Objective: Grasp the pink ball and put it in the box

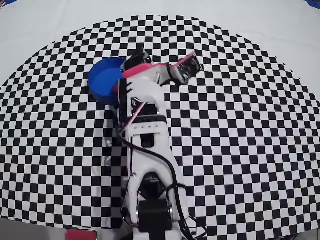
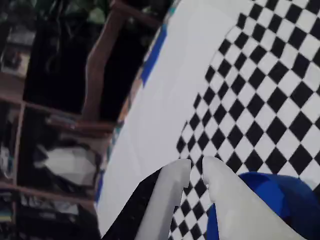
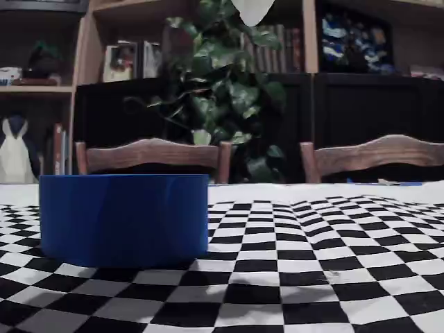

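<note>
The box (image 1: 102, 80) is a round, bright blue tub on the checkered cloth; the arm (image 1: 147, 135) covers its right side in the overhead view. It also shows in the fixed view at the left (image 3: 123, 218) and in the wrist view at the lower right (image 2: 280, 200). My gripper (image 2: 196, 166) hangs raised just beside the tub, its white fingers drawn together with only a thin slit between the tips and nothing held. Its white tip (image 3: 253, 12) pokes in at the top of the fixed view, well above the table. The pink ball shows as a sliver in the tub, beside the arm in the overhead view.
The checkered cloth (image 1: 240, 125) lies on a white table (image 2: 165, 100), and its far edge is close past the gripper in the wrist view. Wooden chairs (image 3: 152, 154), a plant (image 3: 229, 97) and dark shelves stand behind the table.
</note>
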